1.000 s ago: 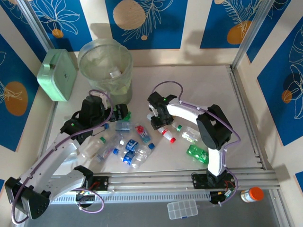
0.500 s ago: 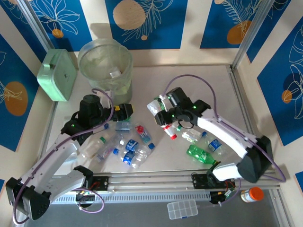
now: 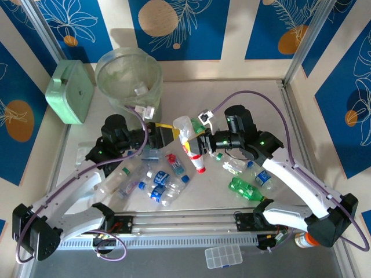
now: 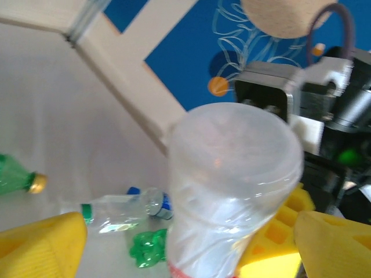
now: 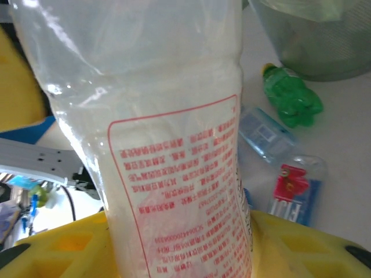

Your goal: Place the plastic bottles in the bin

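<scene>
Clear crinkled plastic bottle (image 5: 174,116), red-printed label (rounded base), sits clamped in right gripper (image 5: 179,249). Left gripper (image 4: 188,231), yellow fingers (image 4: 40,243), stands spread apart beside it.

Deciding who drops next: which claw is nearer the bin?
Left. The left claw is just on the near side of the bin, toward its right. The right claw, gripping the clear red-capped bottle, is farther right.

The bin (image 3: 128,78) stands upright at the far left, tall, round and translucent grey-green. One clear bottle (image 3: 184,131), with red print and a red cap, is held tilted above the middle of the counter (image 3: 249,104). Other plastic bottles (image 3: 159,180) lie scattered on the near side, with a green bottle (image 3: 243,189) to the right.
</scene>
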